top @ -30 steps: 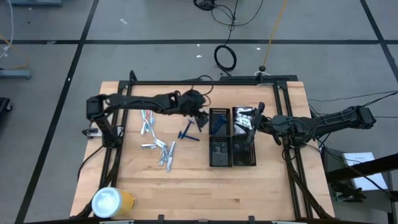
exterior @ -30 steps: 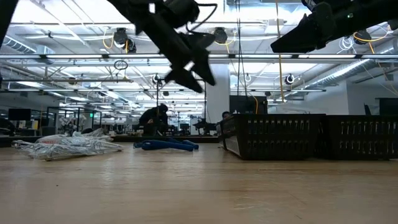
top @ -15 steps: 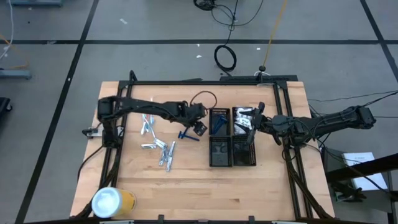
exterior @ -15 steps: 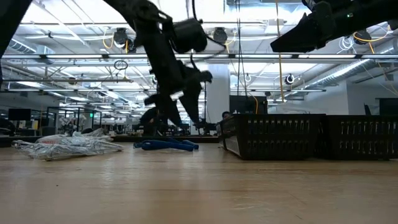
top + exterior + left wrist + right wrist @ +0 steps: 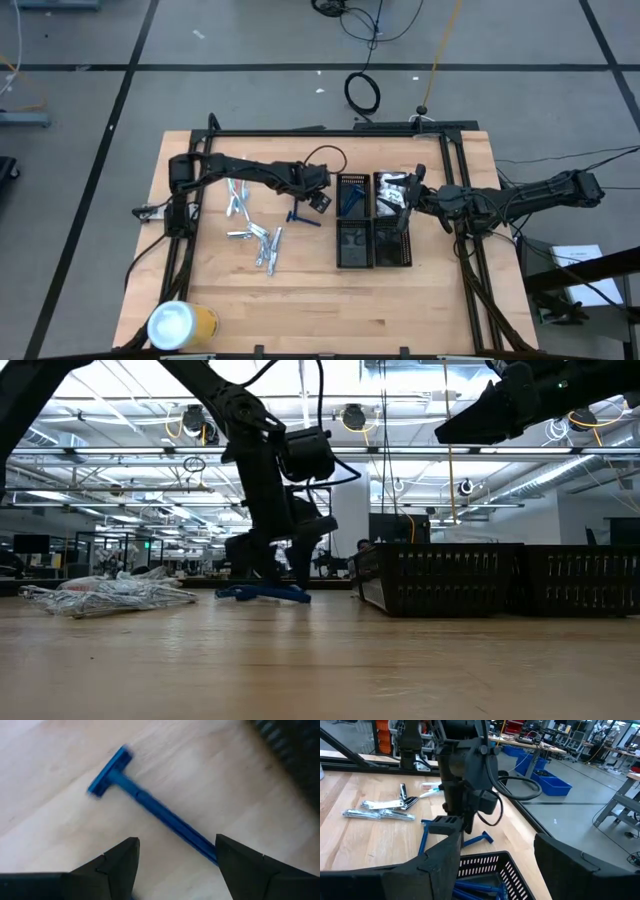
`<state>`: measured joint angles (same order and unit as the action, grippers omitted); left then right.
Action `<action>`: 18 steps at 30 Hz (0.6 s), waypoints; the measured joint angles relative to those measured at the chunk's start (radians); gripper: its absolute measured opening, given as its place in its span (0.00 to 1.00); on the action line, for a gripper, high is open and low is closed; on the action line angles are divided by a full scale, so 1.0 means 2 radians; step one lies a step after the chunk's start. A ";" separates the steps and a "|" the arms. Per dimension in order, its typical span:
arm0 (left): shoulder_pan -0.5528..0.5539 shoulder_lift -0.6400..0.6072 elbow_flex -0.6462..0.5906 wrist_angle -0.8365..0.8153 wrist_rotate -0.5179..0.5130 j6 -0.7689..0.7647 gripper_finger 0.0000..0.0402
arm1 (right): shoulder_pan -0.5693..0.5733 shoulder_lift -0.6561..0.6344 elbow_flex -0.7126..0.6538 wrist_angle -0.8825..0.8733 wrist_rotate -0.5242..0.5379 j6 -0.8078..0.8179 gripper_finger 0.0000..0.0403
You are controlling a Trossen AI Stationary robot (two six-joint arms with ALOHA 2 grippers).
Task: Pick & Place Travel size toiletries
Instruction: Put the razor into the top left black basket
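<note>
A blue T-shaped razor [image 5: 150, 807] lies flat on the wooden table [image 5: 300, 300], left of the black trays [image 5: 372, 245]. My left gripper [image 5: 177, 857] points steeply down just above it, open, with one finger on each side of the razor's handle; in the low view its fingertips [image 5: 285, 575] hang close over the razor [image 5: 262, 593]. Whether they touch it I cannot tell. My right gripper [image 5: 497, 855] waits open, held high over the trays [image 5: 408, 190]. Silvery tubes and toothbrushes [image 5: 255, 240] lie in a loose pile farther left.
The gridded trays hold blue razors [image 5: 350, 200] and a white packet [image 5: 392, 185]. A yellow cylinder with a white lid [image 5: 180, 325] stands at the near left corner. Bare wood lies along the table's near edge. A black frame [image 5: 330, 133] runs round the table.
My left gripper has come down toward the blue razor, tipping from a slant to point steeply down and rolling about its own axis. Its fingers have stayed open. The razor has shifted slightly.
</note>
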<state>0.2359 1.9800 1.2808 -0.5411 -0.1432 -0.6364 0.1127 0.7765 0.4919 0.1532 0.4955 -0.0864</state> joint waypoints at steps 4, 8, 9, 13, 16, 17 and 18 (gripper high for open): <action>0.001 -0.001 0.001 -0.037 -0.004 0.020 0.64 | 0.000 0.000 0.000 0.000 0.000 0.000 0.59; 0.001 -0.002 0.002 -0.064 -0.009 0.046 0.64 | 0.000 0.000 0.000 0.000 0.000 0.000 0.59; 0.001 -0.002 0.002 -0.070 -0.010 0.055 0.64 | 0.000 0.000 0.000 0.000 0.000 0.000 0.59; 0.000 -0.002 0.002 -0.091 -0.011 0.076 0.64 | 0.000 0.000 0.000 0.000 0.000 0.000 0.59; 0.000 -0.001 0.002 -0.096 -0.009 0.050 0.64 | 0.000 0.000 0.000 0.000 0.000 0.000 0.59; 0.002 -0.001 0.002 -0.097 -0.003 0.034 0.64 | 0.000 0.000 0.000 0.000 0.000 0.000 0.59; 0.005 -0.001 0.001 -0.097 0.007 0.019 0.64 | 0.000 0.000 0.000 0.000 0.000 0.000 0.59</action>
<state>0.2457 1.9776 1.2832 -0.7359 -0.1285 -0.5977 0.1131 0.7767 0.4919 0.1532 0.4955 -0.0864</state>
